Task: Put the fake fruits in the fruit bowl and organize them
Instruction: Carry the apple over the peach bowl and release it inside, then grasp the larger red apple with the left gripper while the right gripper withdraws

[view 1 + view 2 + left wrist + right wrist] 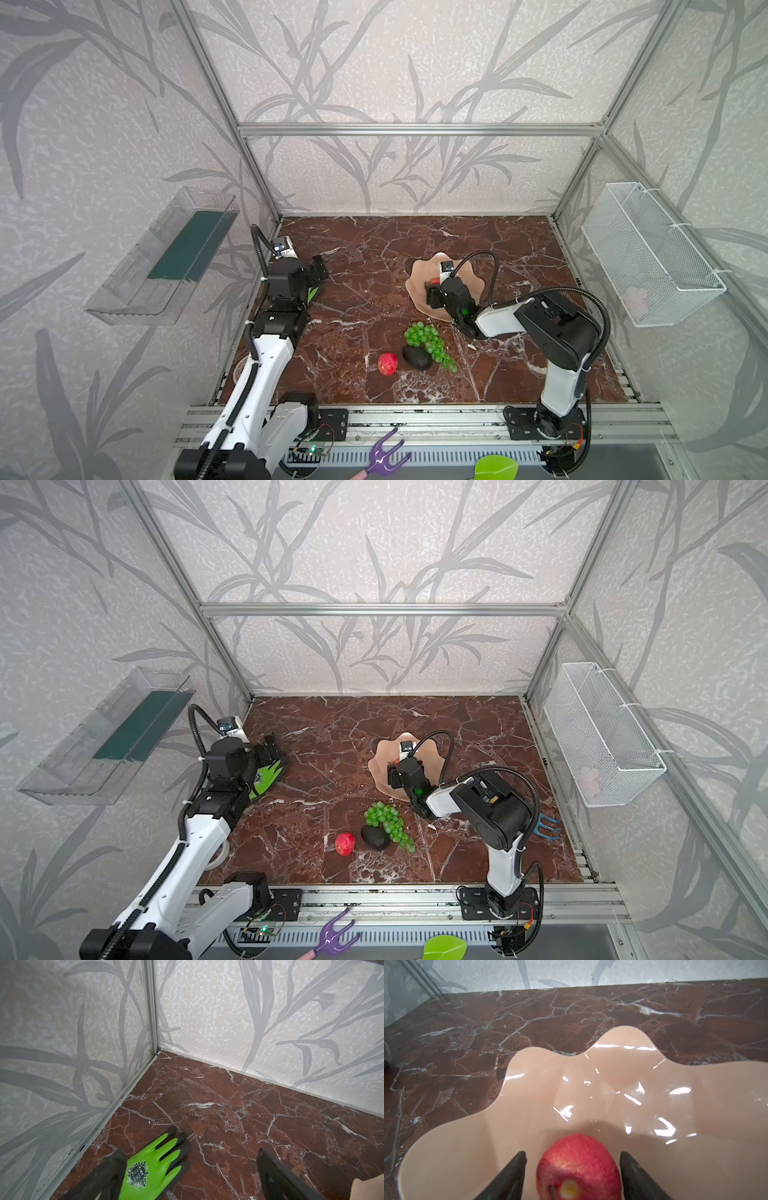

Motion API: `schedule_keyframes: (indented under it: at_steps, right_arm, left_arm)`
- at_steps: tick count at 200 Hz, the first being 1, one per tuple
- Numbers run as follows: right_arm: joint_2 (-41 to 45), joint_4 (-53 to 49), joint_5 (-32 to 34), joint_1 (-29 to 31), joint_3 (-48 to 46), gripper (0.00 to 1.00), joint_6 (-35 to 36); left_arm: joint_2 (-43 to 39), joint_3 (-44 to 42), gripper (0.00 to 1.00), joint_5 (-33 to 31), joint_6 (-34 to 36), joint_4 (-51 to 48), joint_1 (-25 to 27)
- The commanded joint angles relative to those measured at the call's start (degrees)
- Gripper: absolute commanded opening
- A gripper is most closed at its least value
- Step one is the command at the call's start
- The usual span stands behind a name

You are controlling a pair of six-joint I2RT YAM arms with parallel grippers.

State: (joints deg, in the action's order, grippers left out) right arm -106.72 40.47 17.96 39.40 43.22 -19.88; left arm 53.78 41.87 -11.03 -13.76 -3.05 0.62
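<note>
The peach-pink fruit bowl (419,279) (383,766) (591,1088) stands right of the marble floor's middle. One red apple (577,1167) (434,281) lies inside it. My right gripper (573,1155) (430,291) is over the bowl, open, with a gap between each finger and the apple. A second red apple (387,363) (345,843), the dark avocado (417,356) (375,836) and the green grapes (430,343) (388,820) lie together on the floor nearer the front. My left gripper (191,1152) (318,270) hangs open and empty at the left.
A lime-green glove (149,1165) (268,777) lies under the left gripper by the left wall. A white wire basket (652,253) hangs on the right wall, a clear tray (162,257) on the left. A purple fork (384,453) and a green scoop (496,467) lie on the front rail.
</note>
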Motion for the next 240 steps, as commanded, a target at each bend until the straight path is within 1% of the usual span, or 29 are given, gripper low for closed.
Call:
schedule_keyframes:
  at_steps: [1,10,22,45,57,74,82,89,99,104,114,137,174,200,240]
  right_arm:
    - [6.45,-3.75,1.29,-0.37,1.05,0.76,0.63]
    - [8.56,-5.63,1.74,-0.37,1.4,0.79,1.06]
    - [12.79,-11.3,3.03,-0.37,3.27,0.82,1.07]
    - [17.99,-21.87,3.77,-0.34,7.58,0.85,1.64]
    - [20.58,-26.35,3.5,-0.4,9.09,0.87,1.94]
    - [23.67,-32.6,2.66,-0.89,10.6,0.88,2.61]
    - [24.93,-35.22,2.55,-0.94,10.89,0.88,3.35]
    - [25.98,-37.33,2.53,-1.07,10.91,0.89,3.72]
    - [27.43,-40.04,2.49,-1.24,10.34,0.89,3.98]
    - [28.25,-40.89,2.38,-1.4,9.88,0.9,3.97]
    - [30.06,-41.91,1.39,-1.76,8.44,0.93,4.05]
    - [33.92,-40.73,-0.16,-2.59,4.47,0.96,3.97]
    - [36.23,-38.91,-1.56,-4.9,2.04,0.97,1.62]
    - [35.88,-38.67,-1.56,-5.36,1.8,0.97,1.69]
    - [35.7,-38.01,-3.18,-5.98,1.16,0.97,1.37]
  left_arm:
    - [-0.42,0.14,0.98,-0.68,-0.57,-0.03,-0.29]
    - [-0.38,0.14,0.98,-0.62,-0.73,-0.16,-0.27]
    - [-0.42,0.54,0.99,0.15,-0.98,-0.97,-0.27]
    - [-0.26,1.57,0.98,3.81,-1.95,-3.21,0.11]
    - [0.33,2.7,0.97,5.86,-2.26,-5.5,0.6]
    - [1.12,4.16,0.96,9.47,-5.02,-11.18,0.61]
    - [1.0,4.36,0.95,12.18,-5.8,-13.81,0.61]
    - [0.67,4.0,0.94,17.02,-4.45,-14.79,0.67]
    - [0.13,4.06,0.93,22.08,-4.91,-17.48,1.39]
    - [-0.15,4.37,0.93,23.43,-5.3,-19.39,2.28]
    - [-0.74,5.14,0.93,24.03,-5.9,-23.19,4.82]
    - [-2.19,6.36,0.93,20.24,-6.69,-31.44,13.89]
    - [-4.31,3.32,0.92,20.44,-12.87,-38.44,23.66]
    - [-6.45,0.35,0.91,19.1,-17.61,-40.99,30.63]
    - [-11.14,-7.69,0.92,20.71,-26.65,-38.95,38.07]
